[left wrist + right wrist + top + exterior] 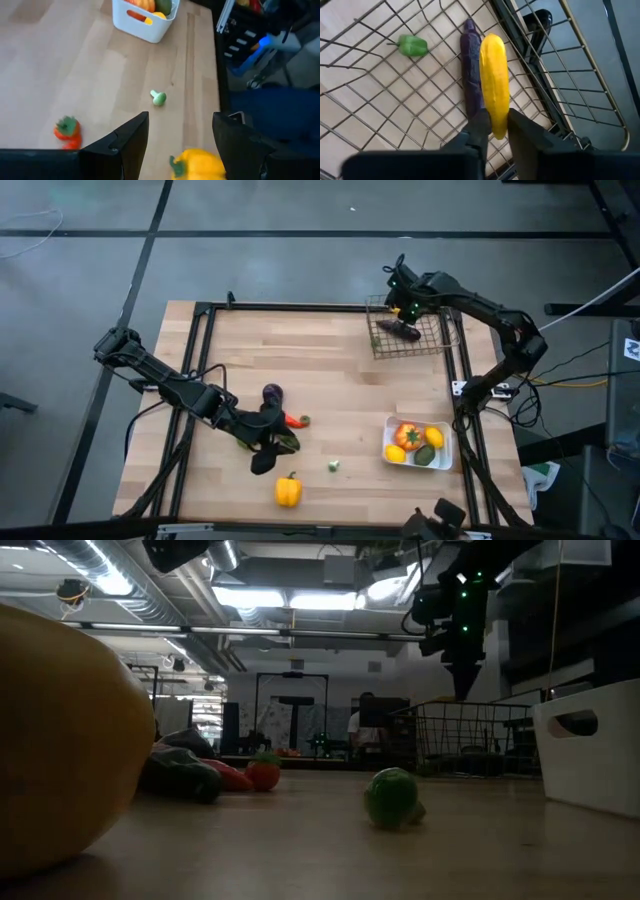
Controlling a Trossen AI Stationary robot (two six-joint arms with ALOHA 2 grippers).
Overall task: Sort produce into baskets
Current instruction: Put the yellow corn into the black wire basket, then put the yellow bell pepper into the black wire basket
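Observation:
The wire basket (408, 330) stands at the table's far right. My right gripper (499, 131) hangs over it, shut on a long yellow piece of produce (494, 75). A long purple eggplant (471, 65) and a small green pepper (412, 45) lie on the basket's floor. My left gripper (180, 135) hovers open, with nothing between its fingers, over the table's near middle. It is just beyond a yellow pepper (200, 165). On the bare wood lie a small green piece (333, 466), a red piece with a green top (67, 131) and a purple piece (272, 393). My right gripper pinches the yellow piece by its near end (498, 120) between the two fingers, which slant down from above and lie along its length. The piece points away below the fingers, over the basket's floor. Whether its far end rests there, I cannot tell.
The white tray (445, 442) at the near right holds several yellow, orange and green pieces. In the low view the yellow pepper (50, 740) fills the left side. The table's black frame rails run along its edges.

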